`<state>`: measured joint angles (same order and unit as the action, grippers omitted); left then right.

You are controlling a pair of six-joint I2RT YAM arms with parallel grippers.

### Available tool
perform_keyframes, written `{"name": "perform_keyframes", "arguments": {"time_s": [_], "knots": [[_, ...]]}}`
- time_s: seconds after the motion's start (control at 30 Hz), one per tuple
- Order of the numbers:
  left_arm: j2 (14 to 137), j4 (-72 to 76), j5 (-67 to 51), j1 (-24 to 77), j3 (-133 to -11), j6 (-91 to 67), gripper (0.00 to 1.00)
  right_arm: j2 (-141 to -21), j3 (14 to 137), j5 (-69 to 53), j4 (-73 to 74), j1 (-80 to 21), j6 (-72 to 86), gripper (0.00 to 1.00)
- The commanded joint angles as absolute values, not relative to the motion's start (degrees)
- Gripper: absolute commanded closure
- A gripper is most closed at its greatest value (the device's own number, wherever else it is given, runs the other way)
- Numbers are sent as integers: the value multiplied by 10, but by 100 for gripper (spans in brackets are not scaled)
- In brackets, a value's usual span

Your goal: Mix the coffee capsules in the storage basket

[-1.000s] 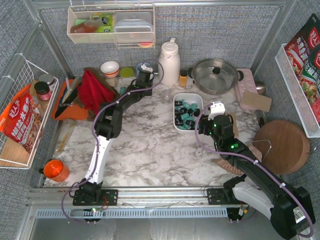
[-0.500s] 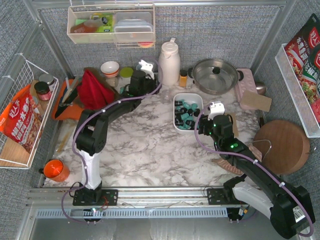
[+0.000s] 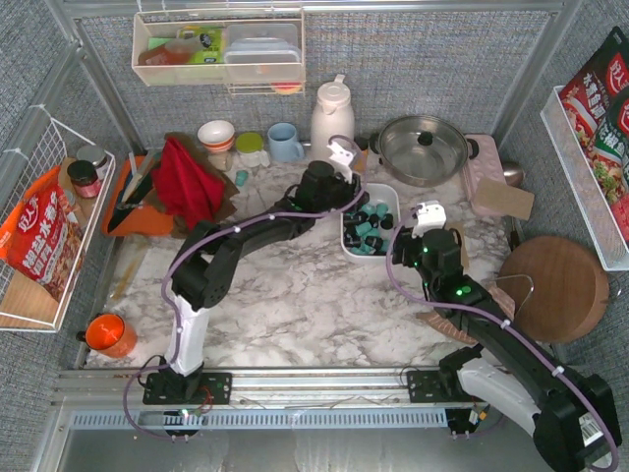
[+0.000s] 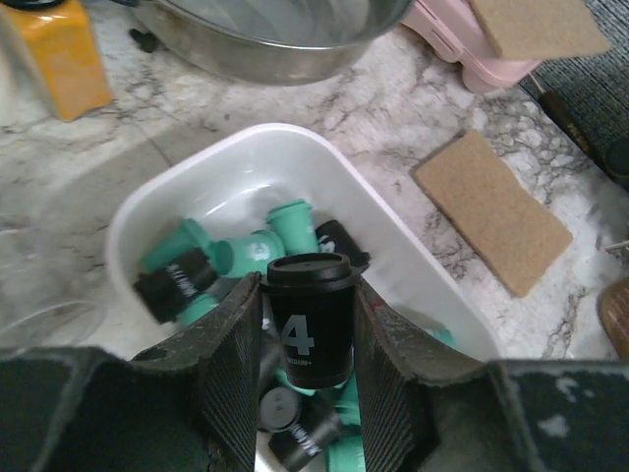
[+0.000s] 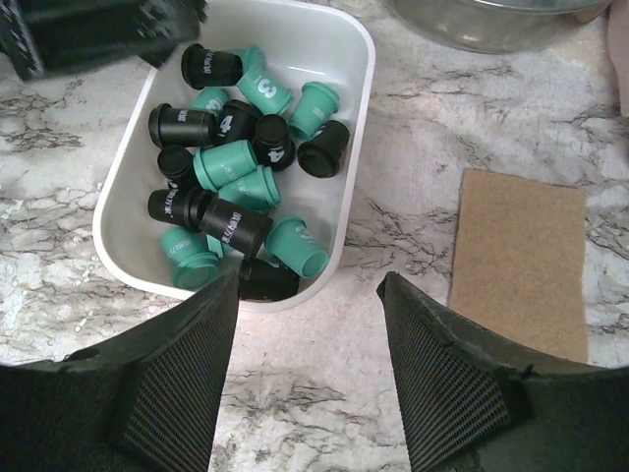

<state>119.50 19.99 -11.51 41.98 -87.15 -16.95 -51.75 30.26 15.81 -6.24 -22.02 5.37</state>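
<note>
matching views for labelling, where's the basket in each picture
Top external: basket just right of centre, in front of the pot.
Left wrist: basket at centre, behind the held black capsule; pot at the top.
Right wrist: basket upper left; pot top right.
Shared landmark: the pot.

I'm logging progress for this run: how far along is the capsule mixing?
Done: teal and black coffee capsules already lie jumbled together in the white storage basket. In hand: the left gripper is shut on a black capsule marked 4, over the basket. Left: release it, perhaps stir more. The right gripper hangs open and empty by the basket's near end.
</note>
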Motion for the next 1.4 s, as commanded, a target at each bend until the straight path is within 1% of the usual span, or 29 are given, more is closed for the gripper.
{"name": "perform_keyframes", "arguments": {"time_s": [0.0, 0.1, 0.23, 0.3, 0.43, 0.63, 0.83, 0.97, 1.1, 1.2, 1.37], "knots": [[1216, 213, -113, 441, -893, -178, 62, -503, 296, 176, -81, -220, 61, 35], [1232, 201, -104, 458, -907, -167, 60, -497, 294, 179, -80, -219, 61, 35], [1247, 181, -94, 469, -924, -154, 54, -493, 293, 180, -80, -219, 61, 35], [1248, 178, -95, 469, -927, -154, 48, -493, 293, 181, -80, -219, 61, 35], [1238, 179, -92, 470, -922, -154, 33, -491, 294, 181, -79, -219, 61, 35], [1197, 212, -79, 470, -881, -144, 25, -493, 293, 181, -79, -219, 61, 35], [1149, 209, 25, 460, -842, -109, 23, -494, 294, 180, -78, -219, 60, 35], [1126, 184, 58, 436, -828, -106, 23, -494, 294, 179, -78, -219, 60, 35], [1115, 149, 115, 401, -824, -105, 23, -495, 294, 179, -77, -218, 60, 35], [1123, 114, 137, 363, -829, -100, 24, -495, 294, 179, -78, -218, 59, 35], [1151, 96, 134, 298, -830, -69, 24, -496, 294, 179, -78, -218, 58, 35]]}}
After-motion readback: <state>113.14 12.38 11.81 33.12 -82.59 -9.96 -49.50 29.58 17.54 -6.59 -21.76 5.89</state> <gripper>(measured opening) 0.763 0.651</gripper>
